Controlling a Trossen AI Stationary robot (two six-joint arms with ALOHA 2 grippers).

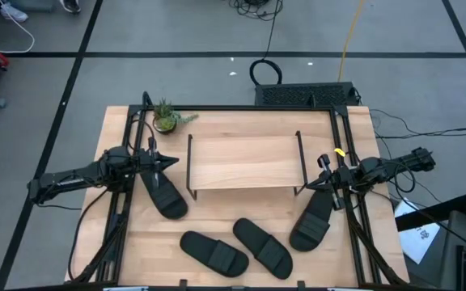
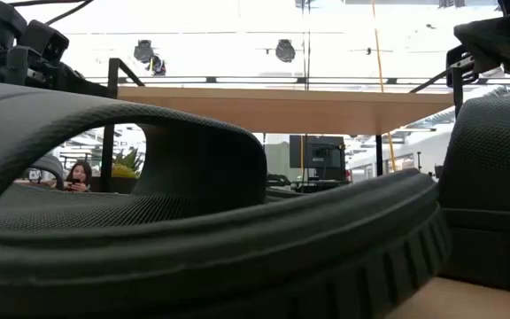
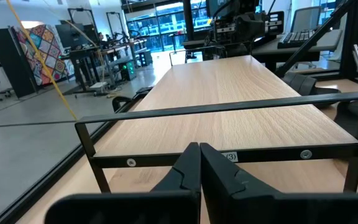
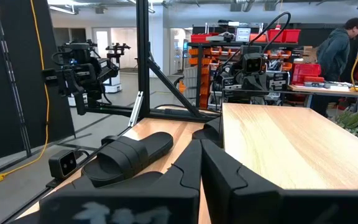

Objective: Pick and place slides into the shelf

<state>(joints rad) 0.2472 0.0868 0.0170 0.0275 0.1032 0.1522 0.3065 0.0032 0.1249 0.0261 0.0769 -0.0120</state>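
Flanking the shelf [image 1: 245, 162], both arms hover, grippers closed.

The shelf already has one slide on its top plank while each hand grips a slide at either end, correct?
No. The high view shows the shelf with a bare top plank; no slide lies on it. Nor does the rest hold: both hands are empty, and one slide lies on the table at the shelf's left end, another slide at its right end.
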